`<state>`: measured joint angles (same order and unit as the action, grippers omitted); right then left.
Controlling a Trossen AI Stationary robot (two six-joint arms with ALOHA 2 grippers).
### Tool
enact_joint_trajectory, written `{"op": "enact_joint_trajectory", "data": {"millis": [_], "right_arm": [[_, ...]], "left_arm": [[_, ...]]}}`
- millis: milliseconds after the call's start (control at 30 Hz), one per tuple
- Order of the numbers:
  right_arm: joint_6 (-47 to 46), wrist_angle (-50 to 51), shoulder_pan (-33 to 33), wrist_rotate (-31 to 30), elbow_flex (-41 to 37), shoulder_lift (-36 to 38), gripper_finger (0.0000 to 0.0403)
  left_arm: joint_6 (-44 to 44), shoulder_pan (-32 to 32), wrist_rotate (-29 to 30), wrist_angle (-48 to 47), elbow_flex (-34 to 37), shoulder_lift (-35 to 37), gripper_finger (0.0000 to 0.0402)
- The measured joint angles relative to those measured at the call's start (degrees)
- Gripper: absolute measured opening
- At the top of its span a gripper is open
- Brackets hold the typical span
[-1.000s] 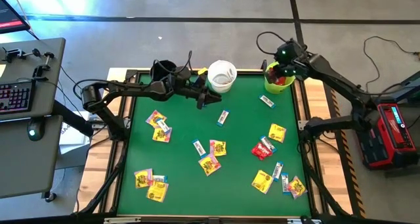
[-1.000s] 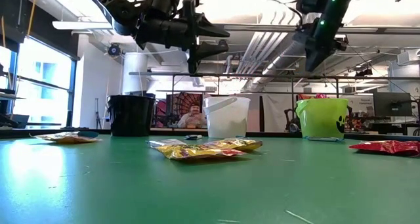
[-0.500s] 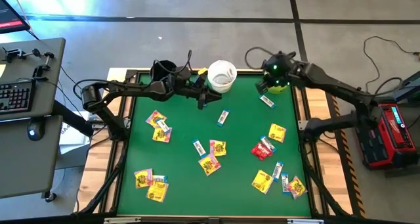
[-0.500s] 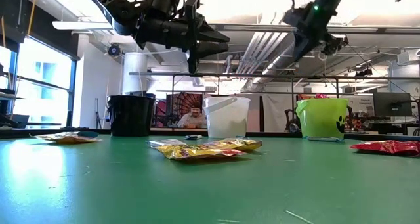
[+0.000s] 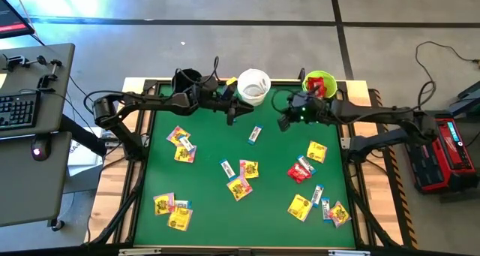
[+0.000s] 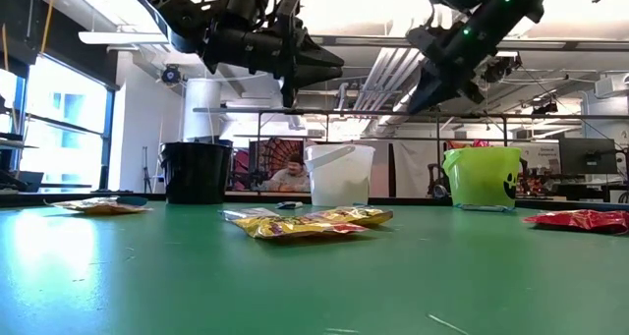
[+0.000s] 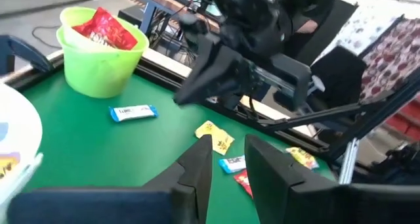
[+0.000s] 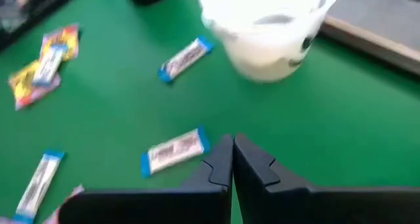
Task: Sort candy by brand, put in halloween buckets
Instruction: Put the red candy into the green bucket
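Note:
Three buckets stand along the far edge: black [image 5: 186, 80], white [image 5: 253, 87] and lime green [image 5: 319, 83], the green one holding red candy [image 7: 105, 27]. Red, yellow and white-and-blue packets lie scattered on the green mat, among them a white-and-blue bar [image 5: 255, 134]. My left gripper [image 5: 231, 112] hovers beside the white bucket, slightly open and empty [image 7: 228, 168]. My right gripper [image 5: 284, 122] hangs in the air between the white and green buckets, shut and empty [image 8: 233, 159]. It is above the white-and-blue bar [image 8: 176, 150].
Yellow packets [image 5: 240, 179] and a red one [image 5: 299, 170] lie mid-table, and more packets sit near the right and near edges. Another white-and-blue bar [image 7: 133, 112] lies by the green bucket. The raised table frame [image 5: 147, 128] borders the mat. A person shows behind the buckets [image 6: 290, 175].
My right gripper has left its place over the green bucket and swung toward the table's left and near side. It has come lower and now hangs over the mat between the white and green buckets. The green bucket's opening now shows uncovered.

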<state>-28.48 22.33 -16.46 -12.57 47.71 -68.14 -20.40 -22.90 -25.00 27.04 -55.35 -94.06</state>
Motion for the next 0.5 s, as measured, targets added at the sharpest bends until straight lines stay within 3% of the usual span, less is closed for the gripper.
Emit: {"op": "enact_joint_trajectory", "data": {"millis": [167,300,500], "right_arm": [[-4.5,3.1,4.2,0.7,-0.2,0.0,0.0000],[-13.5,7.6,9.4,3.0,-0.2,0.0,0.0008],[-29.1,19.9,18.6,5.0,-0.2,0.0,0.0063]], "left_arm": [[1.8,0.1,-0.1,-0.2,0.0,0.0,0.0099],[2.1,0.7,-0.1,-0.3,0.0,0.0,0.0107],[5.9,2.3,-0.1,-3.4,0.0,0.0,0.0109]]}}
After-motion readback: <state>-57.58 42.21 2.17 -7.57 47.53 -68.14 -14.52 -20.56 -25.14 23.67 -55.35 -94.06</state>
